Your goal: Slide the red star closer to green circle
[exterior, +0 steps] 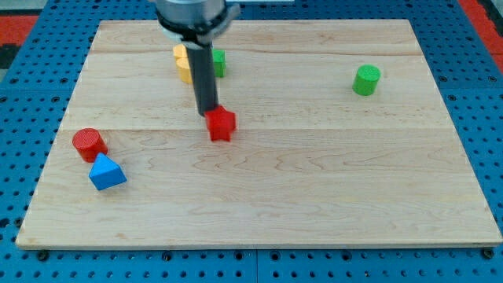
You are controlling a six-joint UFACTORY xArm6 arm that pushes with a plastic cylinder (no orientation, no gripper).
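Note:
The red star (222, 124) lies left of the board's centre. My tip (209, 111) touches its upper left edge. The green circle (366, 80) stands at the upper right, far from the star. The rod runs up from the tip to the view's top and hides part of the blocks behind it.
A yellow block (183, 64) and a green block (218, 63) sit at the top, partly behind the rod. A red circle (89, 143) and a blue triangle (106, 172) lie at the left. The wooden board (314, 196) rests on a blue pegboard.

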